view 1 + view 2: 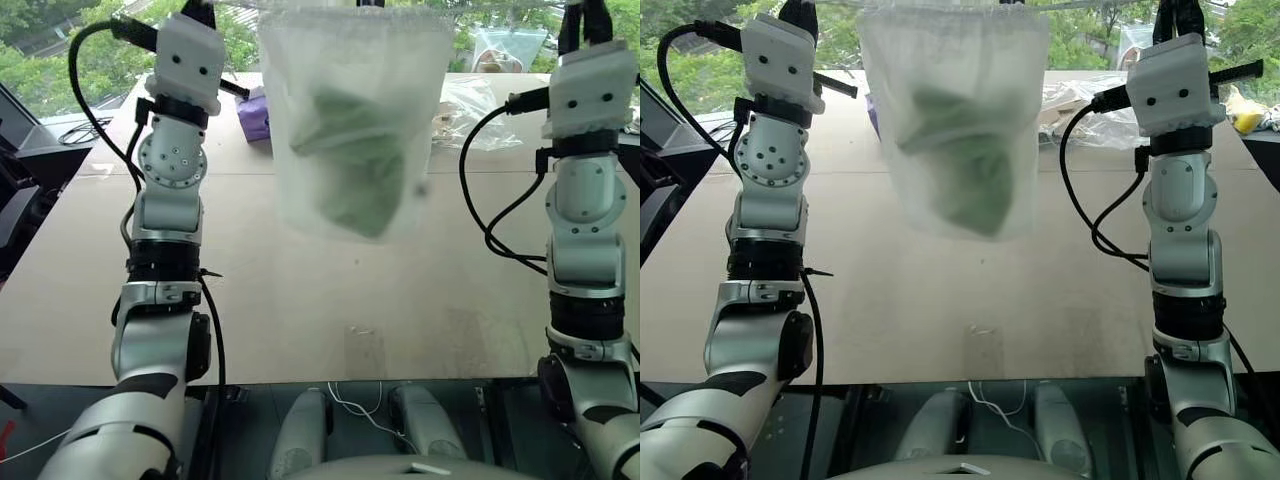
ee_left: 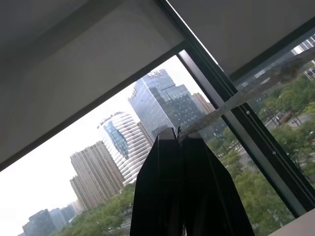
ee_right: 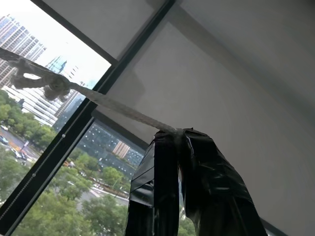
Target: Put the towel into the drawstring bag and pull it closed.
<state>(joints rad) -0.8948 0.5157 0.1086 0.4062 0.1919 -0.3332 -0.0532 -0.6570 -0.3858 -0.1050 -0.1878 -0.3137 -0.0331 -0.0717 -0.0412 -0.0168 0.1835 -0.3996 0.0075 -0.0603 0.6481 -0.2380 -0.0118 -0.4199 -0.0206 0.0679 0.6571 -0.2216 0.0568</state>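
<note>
Two grippers are raised, each clenched on a white braided cord: the left gripper [image 2: 178, 133] pinches a flat, taut cord [image 2: 231, 103], and the right gripper [image 3: 179, 133] nips the other cord [image 3: 118, 110], which bears a lumpy knot [image 3: 54, 86] further along. Between them hangs the bag [image 1: 350, 110], thin, milky, semi-translucent, its mouth still spread wide at the top. Inside it the towel [image 1: 355, 165] shows as a crumpled green lump. The bag hangs clear above the pale desk [image 1: 300, 310].
</note>
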